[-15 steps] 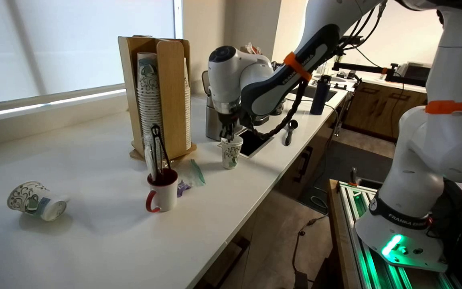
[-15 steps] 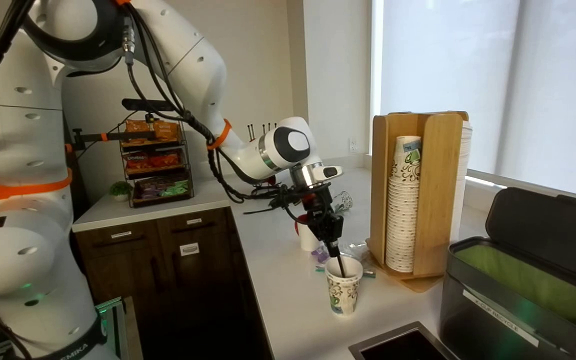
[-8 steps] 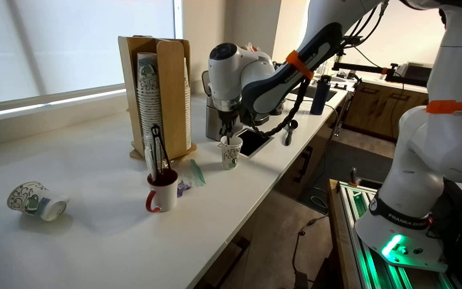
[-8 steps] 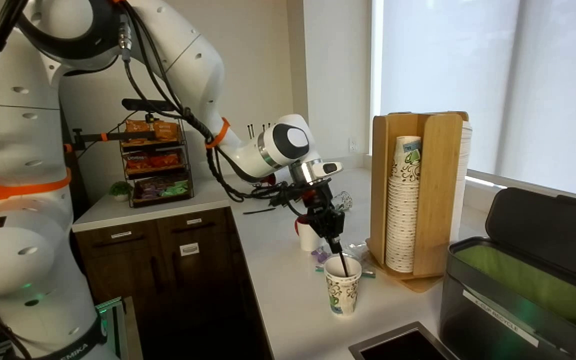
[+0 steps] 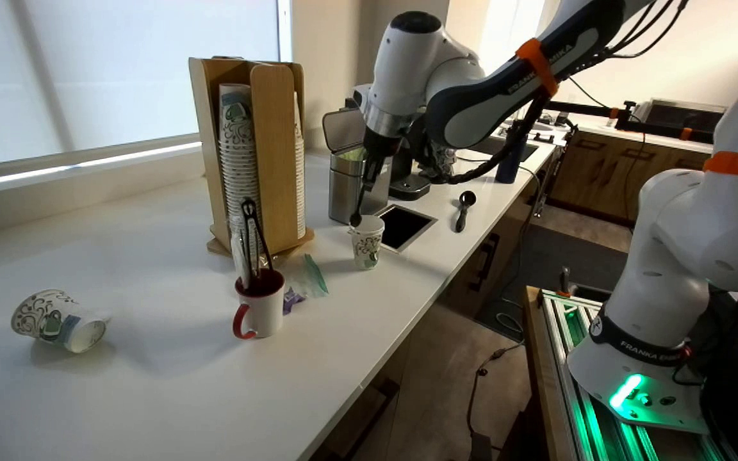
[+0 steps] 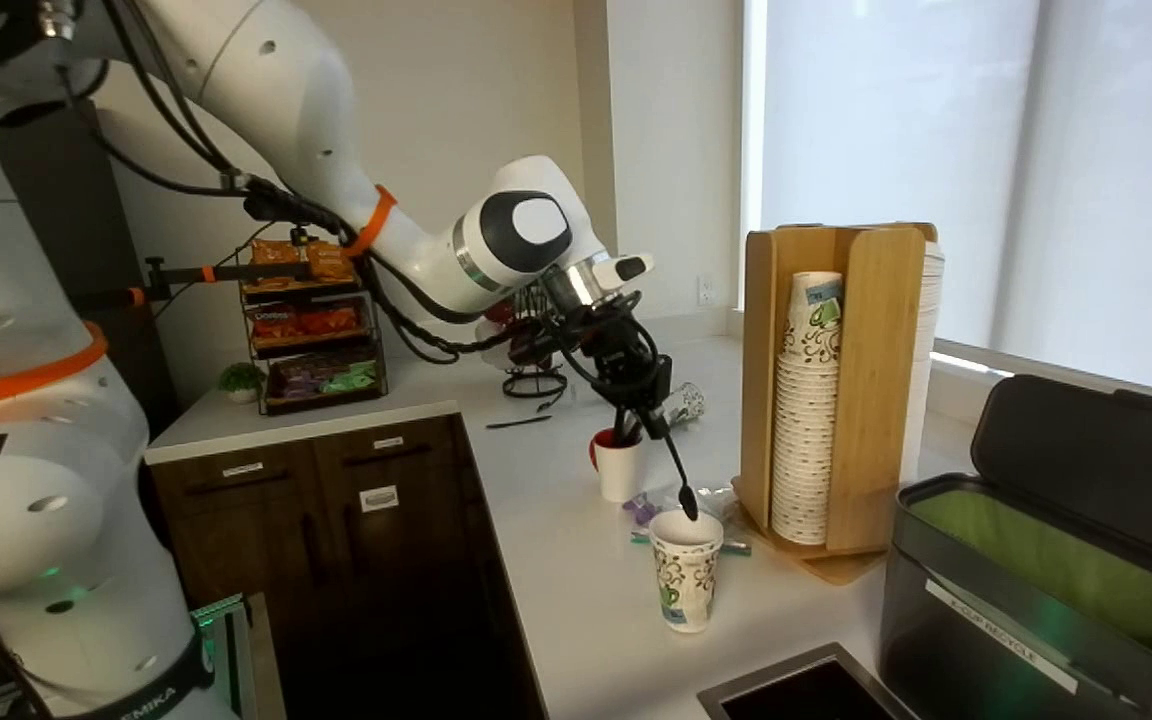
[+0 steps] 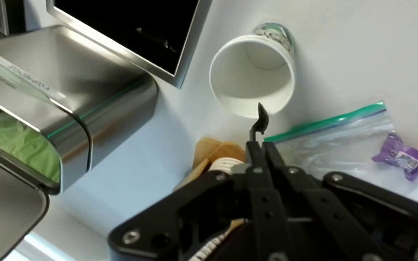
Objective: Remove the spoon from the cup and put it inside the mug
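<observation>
My gripper point(image 7: 261, 145) is shut on a thin black spoon point(image 7: 262, 120), which points down with its bowl lowest; in exterior views the spoon point(image 6: 688, 503) hangs from the fingertips point(image 5: 368, 184). The cup is a white paper cup with a swirl pattern point(image 5: 367, 250), standing upright on the counter; in the wrist view the cup point(image 7: 230, 72) looks empty. The spoon's bowl is just above the cup's rim, on the dispenser side. The mug, white with a dark red inside and red handle point(image 5: 268, 314), stands apart from the cup and holds several utensils. It also shows in an exterior view point(image 6: 619, 475).
A wooden cup dispenser point(image 5: 273, 147) stands behind the cup. A clear bag with a green seal point(image 7: 332, 127) and a purple packet point(image 7: 403, 156) lie between cup and mug. A metal bin point(image 7: 100, 76), a framed counter opening point(image 5: 430, 224), and a tipped paper cup point(image 5: 52, 320) are around.
The gripper has risen from the cup and tilted, drawing the spoon up until its bowl shows above the rim. The cup shifted very slightly and stays upright; the mug has not moved.
</observation>
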Robot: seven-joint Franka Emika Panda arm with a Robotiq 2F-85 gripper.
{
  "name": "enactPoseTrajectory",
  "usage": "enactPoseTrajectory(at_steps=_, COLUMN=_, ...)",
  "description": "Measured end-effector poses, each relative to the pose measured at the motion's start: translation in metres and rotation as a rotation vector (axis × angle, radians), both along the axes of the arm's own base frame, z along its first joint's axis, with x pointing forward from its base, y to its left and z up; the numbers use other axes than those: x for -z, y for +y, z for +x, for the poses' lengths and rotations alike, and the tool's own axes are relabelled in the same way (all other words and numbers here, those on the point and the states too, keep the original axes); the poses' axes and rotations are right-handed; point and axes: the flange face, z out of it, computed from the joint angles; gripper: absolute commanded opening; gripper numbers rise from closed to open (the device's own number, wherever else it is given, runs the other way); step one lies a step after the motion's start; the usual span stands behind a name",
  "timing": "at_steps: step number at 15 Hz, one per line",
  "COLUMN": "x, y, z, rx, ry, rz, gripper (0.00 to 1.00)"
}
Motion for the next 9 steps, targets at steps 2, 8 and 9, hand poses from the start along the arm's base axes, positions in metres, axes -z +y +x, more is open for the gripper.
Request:
enactPoseTrajectory(at_steps=2, x=-0.021, y=0.007, z=-0.016, rx=-0.087, ry=-0.053, rz=0.04, gripper=0.01)
enactPoseTrajectory(at_steps=8, x=-0.046, y=0.049, z=-0.045, rx=-0.36, ry=-0.1, rz=0.178, gripper=0.01)
enactPoseTrajectory(at_steps=9, x=-0.046, y=0.057, z=-0.046, rx=-0.407, ry=-0.101, rz=0.201, gripper=0.01)
